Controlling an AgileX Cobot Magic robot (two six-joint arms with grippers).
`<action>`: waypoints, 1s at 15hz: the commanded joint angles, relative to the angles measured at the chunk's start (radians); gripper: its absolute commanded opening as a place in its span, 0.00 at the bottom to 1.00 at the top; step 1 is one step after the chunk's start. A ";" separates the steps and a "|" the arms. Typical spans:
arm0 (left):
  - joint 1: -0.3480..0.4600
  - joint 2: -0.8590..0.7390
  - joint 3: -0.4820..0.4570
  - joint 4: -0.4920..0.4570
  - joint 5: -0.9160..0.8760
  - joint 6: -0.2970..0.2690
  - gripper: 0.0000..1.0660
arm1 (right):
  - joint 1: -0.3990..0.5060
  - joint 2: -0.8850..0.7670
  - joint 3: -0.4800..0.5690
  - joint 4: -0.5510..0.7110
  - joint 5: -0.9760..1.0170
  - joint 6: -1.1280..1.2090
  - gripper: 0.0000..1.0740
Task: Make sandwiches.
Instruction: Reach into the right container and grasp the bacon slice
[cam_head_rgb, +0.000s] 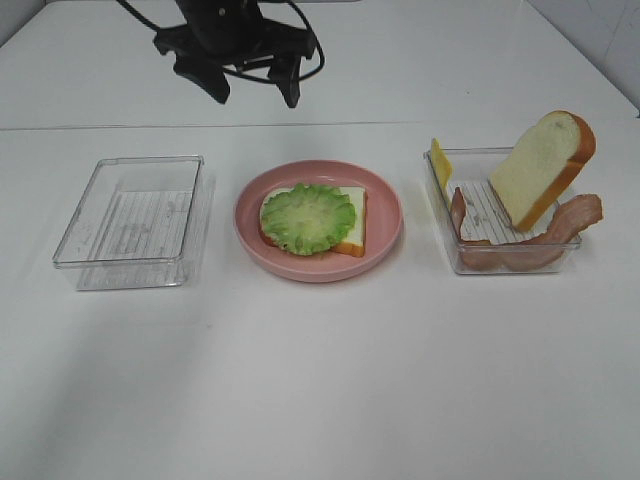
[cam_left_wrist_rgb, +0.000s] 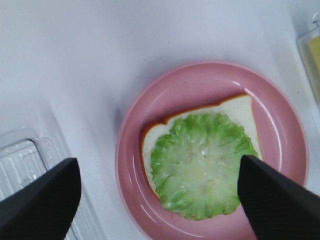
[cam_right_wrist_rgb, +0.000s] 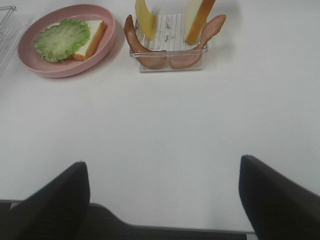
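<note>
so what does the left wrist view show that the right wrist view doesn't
Only the left wrist view: the left fingers, spread apart. Only the right wrist view: the upright bread slice, the bacon strips and the right fingers. Both: the pink plate with lettuce lying on a bread slice.

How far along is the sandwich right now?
Done: one bread slice lies on the plate with lettuce on top. In hand: nothing; the left gripper hangs open over the lettuce, and the right gripper is open too. Left: bacon, cheese and the second slice are in the right tray.
</note>
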 joint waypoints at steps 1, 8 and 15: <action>0.004 -0.124 0.111 0.084 0.115 -0.013 0.74 | -0.006 -0.031 0.005 0.004 -0.007 -0.002 0.74; 0.302 -0.794 0.965 0.057 0.024 0.033 0.72 | -0.006 -0.031 0.005 0.004 -0.007 -0.002 0.74; 0.470 -1.589 1.660 0.064 -0.096 0.094 0.75 | -0.006 -0.031 0.005 0.004 -0.007 -0.001 0.74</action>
